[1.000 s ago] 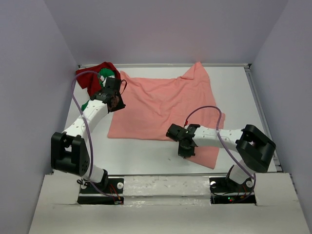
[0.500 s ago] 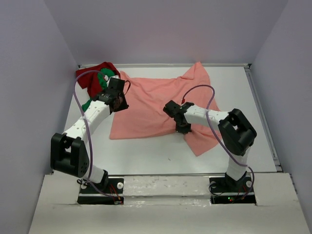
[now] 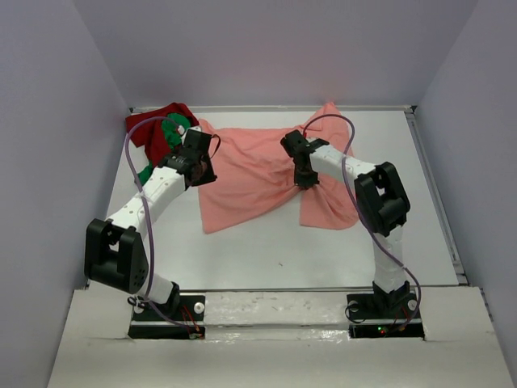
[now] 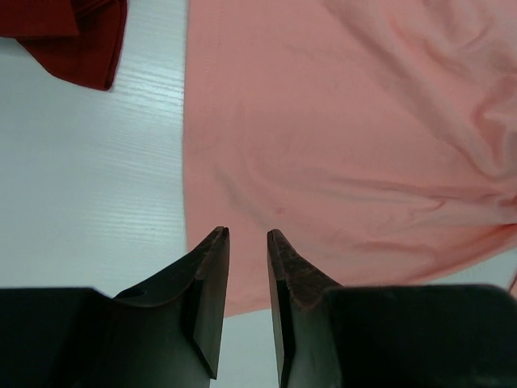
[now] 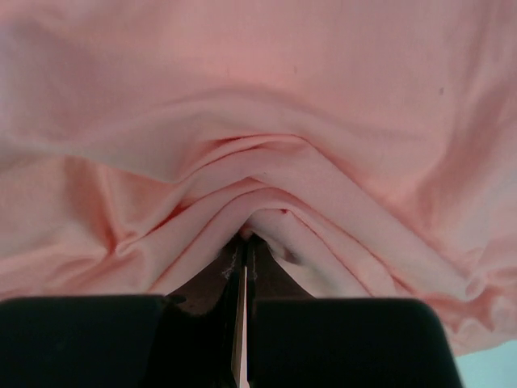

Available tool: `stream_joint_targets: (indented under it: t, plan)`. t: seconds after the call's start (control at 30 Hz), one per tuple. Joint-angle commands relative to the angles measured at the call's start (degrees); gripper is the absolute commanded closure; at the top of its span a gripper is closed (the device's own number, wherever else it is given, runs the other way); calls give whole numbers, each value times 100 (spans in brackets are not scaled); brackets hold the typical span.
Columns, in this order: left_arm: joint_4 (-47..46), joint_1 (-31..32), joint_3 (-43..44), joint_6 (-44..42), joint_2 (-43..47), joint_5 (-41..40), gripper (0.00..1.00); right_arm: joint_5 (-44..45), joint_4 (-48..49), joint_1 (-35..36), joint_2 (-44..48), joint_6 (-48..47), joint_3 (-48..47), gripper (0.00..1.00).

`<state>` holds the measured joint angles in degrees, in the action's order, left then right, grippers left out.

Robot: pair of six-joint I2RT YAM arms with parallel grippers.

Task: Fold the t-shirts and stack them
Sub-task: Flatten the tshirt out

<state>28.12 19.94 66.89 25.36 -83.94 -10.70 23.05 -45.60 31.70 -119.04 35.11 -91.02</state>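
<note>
The two arms are fixed at the near edge of the flat white desk [image 3: 283, 250]. Just past them the desk is bare.

Then comes the big salmon-pink cloth t-shirt [image 3: 250, 174]. It lies across the middle and far part of the desk. It is crumpled, and one part hangs down toward the near side on the right.

The white right arm [image 3: 347, 171] reaches over the shirt. Its jaws are shut tight on a bunch of the pink cloth near the shirt's middle. Folds run out from that spot.

The white left arm [image 3: 153, 198] reaches to the shirt's left edge. Its jaws are a little apart, with nothing between them.

Farthest away, in the far left corner, the dark red cloth t-shirt [image 3: 153, 125] lies in a heap. The bright green cloth t-shirt [image 3: 173, 128] is bunched up against it.
</note>
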Motion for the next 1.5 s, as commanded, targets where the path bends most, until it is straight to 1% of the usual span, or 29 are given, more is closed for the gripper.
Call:
stream_joint_targets:
  t: [0.0,0.07,0.13,0.17,0.23,0.27,0.3,0.37,0.4,0.53,0.73,0.9,1.1,1.23,1.47]
  plan:
    - [44,71,289,-40,-43,-11,64,-134,79,-208,-233,-611,-749,100]
    - [71,88,315,-40,-35,-29,64,-151,-61,-208,-268,-716,-934,100]
    - [80,106,316,-49,-26,-46,64,-99,-142,-208,-164,-638,-891,99]
    - [88,124,316,-40,-34,-81,64,-90,-89,-208,107,-611,-604,88]
    - [45,141,272,-40,-26,-99,64,50,68,-51,494,-593,-181,77]
    - [27,159,263,-40,-26,-90,64,120,139,11,870,-576,186,64]
    - [10,159,254,-32,-34,-73,64,191,148,81,1039,-558,338,60]
    - [-8,203,263,3,-105,-20,64,209,70,266,1330,-506,576,56]
    - [-17,272,324,12,-174,-20,64,70,52,336,1583,-479,812,56]
    - [27,466,474,91,-280,-107,64,-141,-63,705,2050,-208,1427,55]
    - [114,625,658,179,-430,-160,64,-871,306,1153,2377,258,2158,56]
    - [132,669,623,206,-334,-231,64,-732,544,1233,2272,479,2765,58]
    - [194,669,588,188,-219,-292,64,-740,815,1233,2070,549,3011,60]
    - [185,660,570,179,-236,-301,64,-723,817,1233,1938,488,2915,60]
    - [115,669,518,179,-307,-258,64,-740,570,1286,2298,444,2581,61]
